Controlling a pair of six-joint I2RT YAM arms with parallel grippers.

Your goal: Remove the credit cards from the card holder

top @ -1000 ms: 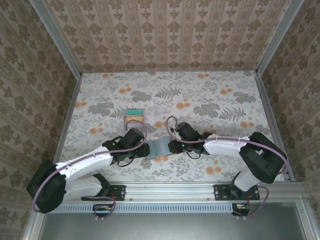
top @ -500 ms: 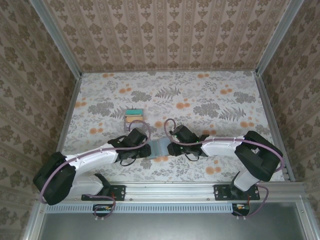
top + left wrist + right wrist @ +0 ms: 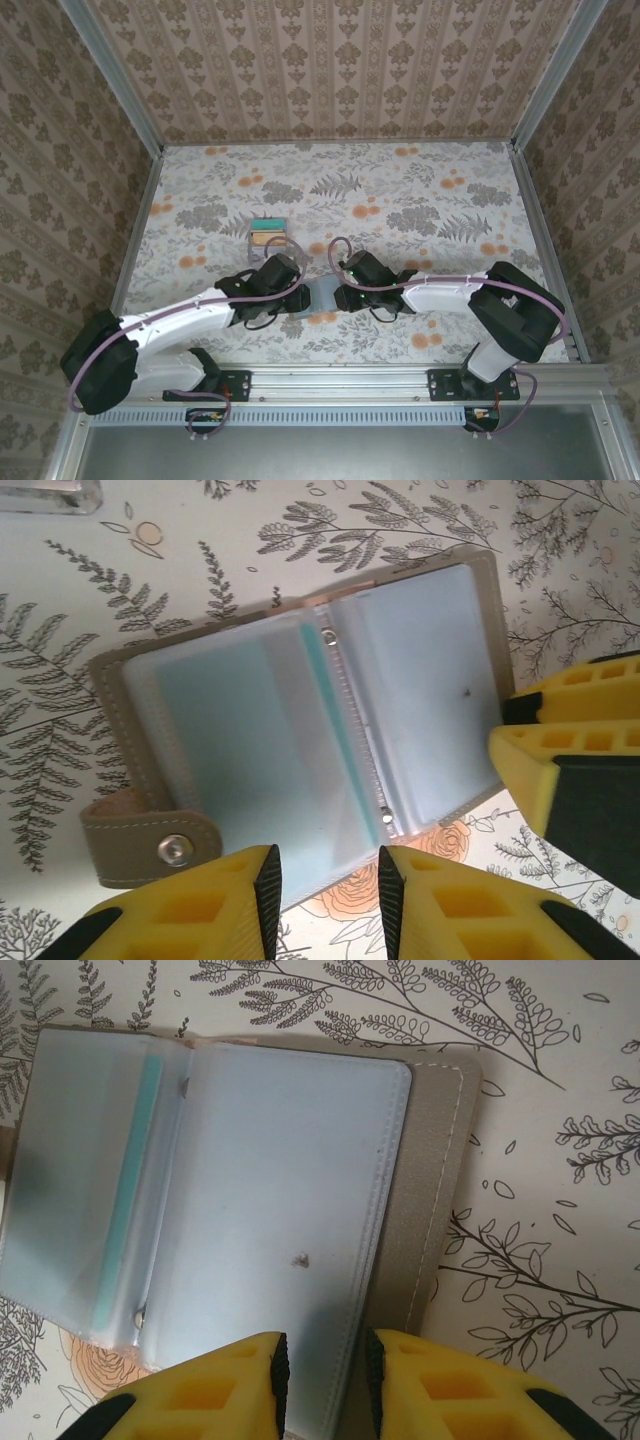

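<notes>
The card holder (image 3: 322, 293) lies open and flat on the flowered table (image 3: 420, 200), low in the middle of the overhead view, between the two arms. The left gripper (image 3: 297, 296) sits at its left edge and the right gripper (image 3: 341, 295) at its right. In the left wrist view the left gripper's jaws are a little apart at the bottom of the frame. They straddle the holder's near edge by the ring spine, and the gap is far wider than a plastic page, so they pinch nothing. The right wrist view shows the same at the bottom of its frame: jaws narrowly spread over the lower edge of a clear page. A teal card (image 3: 325, 710) is tucked in a sleeve beside the spine. A small stack of coloured cards (image 3: 267, 232) lies apart, up and left of the holder. The step in hand looks like emptying the sleeves that are still filled. Next, one gripper probably has to pin the cover while the other closes on the teal card's exposed edge and slides it out along the sleeve.
</notes>
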